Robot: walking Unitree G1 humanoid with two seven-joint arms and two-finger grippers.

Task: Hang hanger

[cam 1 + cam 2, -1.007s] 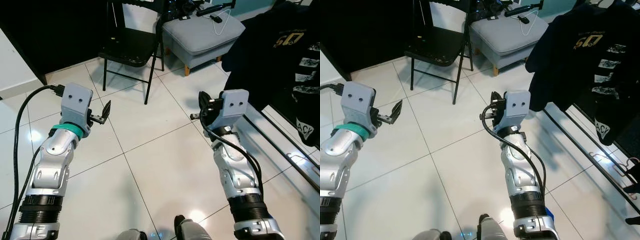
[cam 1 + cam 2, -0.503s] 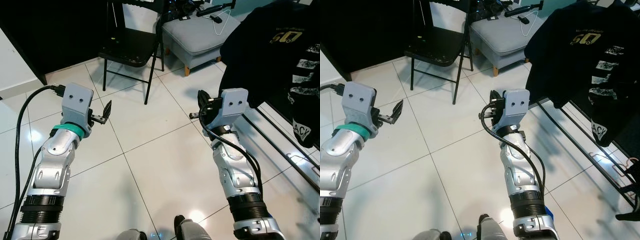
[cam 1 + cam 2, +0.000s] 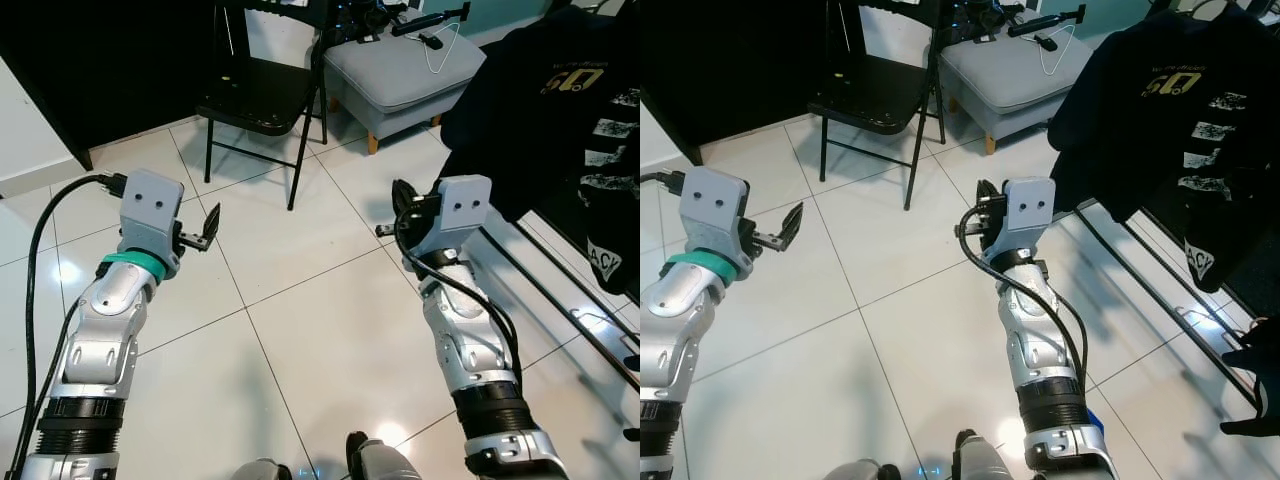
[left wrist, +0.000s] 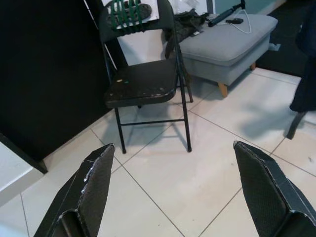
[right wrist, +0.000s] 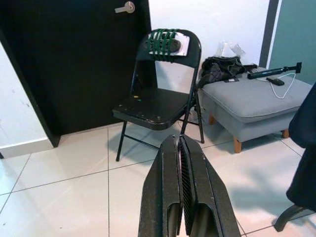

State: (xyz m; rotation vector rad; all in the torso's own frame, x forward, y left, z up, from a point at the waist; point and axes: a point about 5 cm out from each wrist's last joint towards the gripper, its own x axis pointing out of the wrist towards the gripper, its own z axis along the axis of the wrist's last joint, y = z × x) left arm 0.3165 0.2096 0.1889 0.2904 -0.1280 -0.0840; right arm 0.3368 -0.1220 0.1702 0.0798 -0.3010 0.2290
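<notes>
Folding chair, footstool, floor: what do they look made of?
Folding chair: looks like black painted metal; thin tube legs, chipped, scuffed seat. Footstool: grey woven fabric over padding, going by its soft rounded edges, on legs that look like light wood. Floor: glossy white tiles, probably ceramic; grout lines and bright reflections.

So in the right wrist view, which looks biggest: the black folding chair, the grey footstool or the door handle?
As they look there:
1. black folding chair
2. grey footstool, close behind; its far side is partly covered by a dark garment, so the top two are unsure
3. door handle, clearly smallest, and also farthest from the camera
</notes>
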